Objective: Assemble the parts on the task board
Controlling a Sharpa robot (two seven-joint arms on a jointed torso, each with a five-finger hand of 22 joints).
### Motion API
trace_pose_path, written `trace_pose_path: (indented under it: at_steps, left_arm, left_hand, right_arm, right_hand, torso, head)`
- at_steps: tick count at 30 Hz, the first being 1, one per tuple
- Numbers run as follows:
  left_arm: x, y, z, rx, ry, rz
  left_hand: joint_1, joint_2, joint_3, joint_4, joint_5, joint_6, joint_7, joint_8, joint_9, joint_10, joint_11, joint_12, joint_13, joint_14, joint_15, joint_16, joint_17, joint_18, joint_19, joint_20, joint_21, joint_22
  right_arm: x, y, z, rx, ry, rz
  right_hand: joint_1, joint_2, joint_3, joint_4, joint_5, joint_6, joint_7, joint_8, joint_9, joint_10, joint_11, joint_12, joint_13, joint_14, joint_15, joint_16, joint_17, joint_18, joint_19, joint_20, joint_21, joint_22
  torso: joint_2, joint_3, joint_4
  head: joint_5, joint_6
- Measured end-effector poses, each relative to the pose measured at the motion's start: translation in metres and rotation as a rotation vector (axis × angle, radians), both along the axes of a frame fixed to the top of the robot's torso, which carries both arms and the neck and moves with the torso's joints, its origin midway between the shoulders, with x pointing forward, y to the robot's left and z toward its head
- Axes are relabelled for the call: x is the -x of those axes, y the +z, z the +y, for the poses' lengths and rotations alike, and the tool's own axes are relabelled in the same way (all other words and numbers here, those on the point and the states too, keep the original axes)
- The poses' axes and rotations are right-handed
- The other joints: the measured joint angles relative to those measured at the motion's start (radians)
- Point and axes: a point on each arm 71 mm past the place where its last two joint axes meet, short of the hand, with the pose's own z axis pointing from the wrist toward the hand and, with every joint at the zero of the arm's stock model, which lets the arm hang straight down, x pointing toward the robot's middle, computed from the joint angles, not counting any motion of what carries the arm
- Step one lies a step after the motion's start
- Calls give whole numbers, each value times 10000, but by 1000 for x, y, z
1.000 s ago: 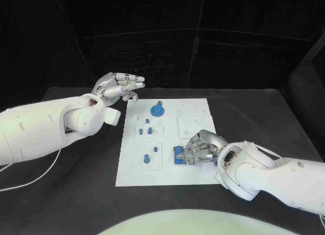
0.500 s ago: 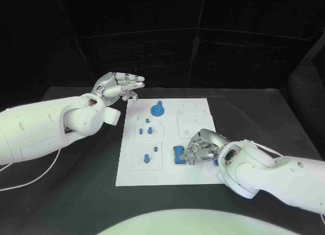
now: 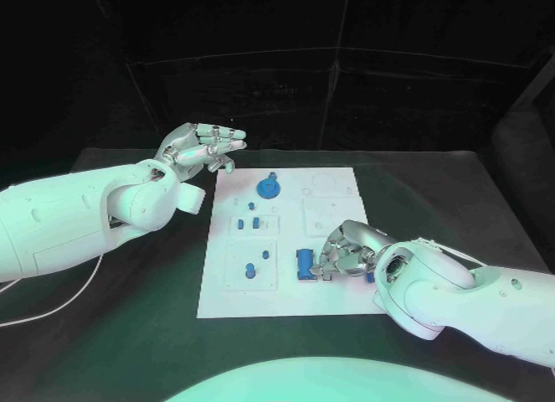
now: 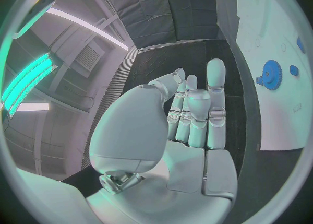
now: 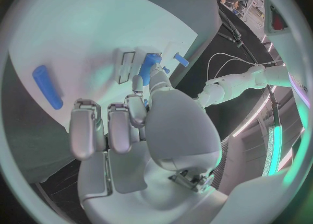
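Note:
The white task board [image 3: 337, 186] lies in the middle of the black table. My right hand [image 3: 347, 251] is low over its near right part. Its thumb and a finger are beside a long blue part [image 3: 305, 264] at a slotted block; the right wrist view shows that part [image 5: 148, 68] by the fingertips. Another blue bar [image 5: 47, 85] lies flat on the board [image 5: 85, 36] beside the hand. My left hand [image 3: 202, 146] hangs above the table past the board's far left corner, its fingers loosely bent and holding nothing.
A blue gear [image 3: 269, 187] stands at the board's far end and also appears in the left wrist view [image 4: 269, 75]. Small blue pegs [image 3: 249, 270] stand in the board's left column. White cables lie on the table at the left edge.
My right hand's fingers have shifted a little off the blue part, which now is less covered. My left hand has not moved.

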Motion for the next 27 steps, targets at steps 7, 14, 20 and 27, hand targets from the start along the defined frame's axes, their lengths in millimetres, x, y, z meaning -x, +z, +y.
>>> trace_pose_path:
  at_steps: [7,14,20,27]
  left_arm:
    - [0,0,0,-1,1,0]
    - [0,0,1,-5,18,1]
    - [0,0,2,-8,31,1]
    - [1,0,1,3,3,7]
  left_hand:
    - [0,0,0,0,0,0,0,0,0,0,0,0,0,0,0,0,0,0,0,0,0,0]
    - [-39,38,0,0,0,0,0,41,0,0,0,0,0,0,0,0,-18,0,0,0,0,1]
    - [-38,39,0,0,0,0,0,41,0,0,0,0,0,0,0,0,-18,0,0,0,0,1]
    - [-38,38,0,0,0,0,0,41,0,0,0,0,0,0,0,0,-17,0,0,0,0,1]
  right_arm:
    - [1,1,-2,-5,44,-129]
    - [5,7,-24,-273,-184,-362]
    - [7,14,-64,-312,-727,-698]
    - [9,17,-93,-82,-1113,-935]
  right_hand:
    - [-1,0,-27,-27,0,0,0,0,-1,0,0,-9,20,0,0,0,0,0,0,0,0,0]
    - [-134,133,-132,45,583,-537,197,-386,-189,23,24,-11,18,1,1,0,-1,0,0,1,0,0]
    - [-120,262,-165,55,989,-944,454,-1186,-553,51,275,-12,115,17,201,0,-1,-1,34,148,0,0]
    - [-127,392,-234,118,989,-876,521,-1461,-685,16,310,-8,118,3,256,-1,-1,-1,49,202,37,0]
  torso:
    - [0,0,-1]
    - [-1,0,-1]
    - [-17,-2,-8]
    - [-15,-3,-33]
  head:
    - [-8,26]
    - [-56,50]
    - [-172,75]
    - [-397,90]
